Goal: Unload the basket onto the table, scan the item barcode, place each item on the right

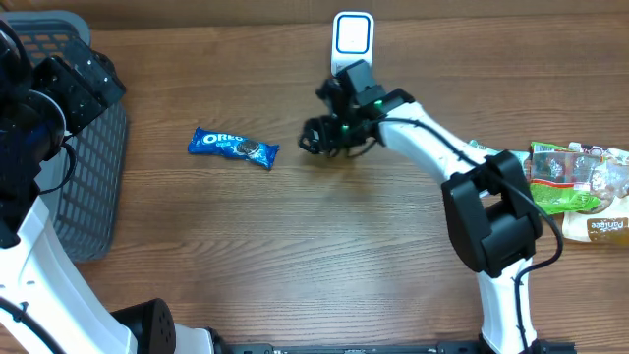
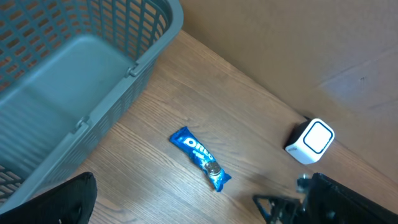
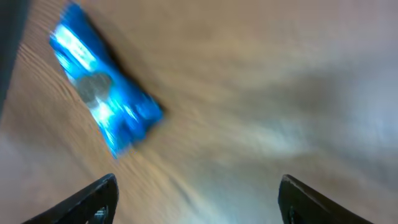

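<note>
A blue Oreo pack [image 1: 234,147] lies flat on the wooden table, left of centre. In the blurred right wrist view the Oreo pack [image 3: 102,102] sits up and to the left of the fingers. My right gripper [image 1: 314,138] hovers just right of the pack, open and empty [image 3: 199,205], not touching it. The white scanner [image 1: 352,39] stands upright at the table's far edge, behind the right gripper. My left gripper [image 2: 202,211] is open and empty, high at the left near the basket. Its view shows the Oreo pack [image 2: 200,158] and the scanner [image 2: 310,141].
A grey slatted basket [image 1: 93,167] sits at the table's left edge, its rim [image 2: 134,65] below the left wrist. Several snack bags [image 1: 575,177] lie at the right edge. The right arm's base [image 1: 491,211] stands at the right front.
</note>
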Tool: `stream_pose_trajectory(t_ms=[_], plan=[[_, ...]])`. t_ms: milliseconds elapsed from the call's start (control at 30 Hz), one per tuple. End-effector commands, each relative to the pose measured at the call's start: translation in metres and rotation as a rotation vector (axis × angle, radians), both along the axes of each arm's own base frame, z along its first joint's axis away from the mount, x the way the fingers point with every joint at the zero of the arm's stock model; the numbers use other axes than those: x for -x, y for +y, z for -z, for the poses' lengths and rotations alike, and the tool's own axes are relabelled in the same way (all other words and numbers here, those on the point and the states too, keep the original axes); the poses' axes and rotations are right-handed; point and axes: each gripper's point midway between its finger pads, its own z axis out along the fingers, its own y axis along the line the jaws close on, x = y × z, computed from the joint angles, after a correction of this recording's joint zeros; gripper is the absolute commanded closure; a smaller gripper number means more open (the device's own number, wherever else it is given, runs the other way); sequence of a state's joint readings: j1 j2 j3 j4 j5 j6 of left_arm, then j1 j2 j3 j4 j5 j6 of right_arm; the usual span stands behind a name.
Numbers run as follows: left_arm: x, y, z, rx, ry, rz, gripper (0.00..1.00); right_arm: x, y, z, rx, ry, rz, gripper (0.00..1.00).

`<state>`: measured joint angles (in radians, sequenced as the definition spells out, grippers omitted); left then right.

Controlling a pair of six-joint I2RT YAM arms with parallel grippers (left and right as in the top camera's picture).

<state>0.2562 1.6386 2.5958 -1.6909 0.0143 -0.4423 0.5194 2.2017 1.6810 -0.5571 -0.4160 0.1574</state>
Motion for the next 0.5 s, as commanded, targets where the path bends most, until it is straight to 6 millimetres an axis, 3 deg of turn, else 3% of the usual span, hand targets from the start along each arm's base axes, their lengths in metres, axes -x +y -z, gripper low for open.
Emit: stream_pose_trajectory(t_ms=[0, 100, 200, 467], plan=[[0.001, 0.003, 0.000, -0.014, 0.002, -0.002, 0.00, -0.007, 0.037, -0.029, 0.059, -0.277, -0.095, 0.17], [0.001, 0.003, 0.000, -0.014, 0.002, -0.002, 0.00, -0.005, 0.064, -0.039, 0.068, -0.417, -0.167, 0.17], [0.001, 0.003, 0.000, -0.014, 0.002, -0.002, 0.00, 0.003, 0.084, -0.038, 0.072, -0.494, -0.253, 0.17], [0.000, 0.002, 0.000, -0.013, 0.003, 0.000, 0.00, 0.009, 0.100, 0.021, 0.103, -0.473, -0.312, 0.26]])
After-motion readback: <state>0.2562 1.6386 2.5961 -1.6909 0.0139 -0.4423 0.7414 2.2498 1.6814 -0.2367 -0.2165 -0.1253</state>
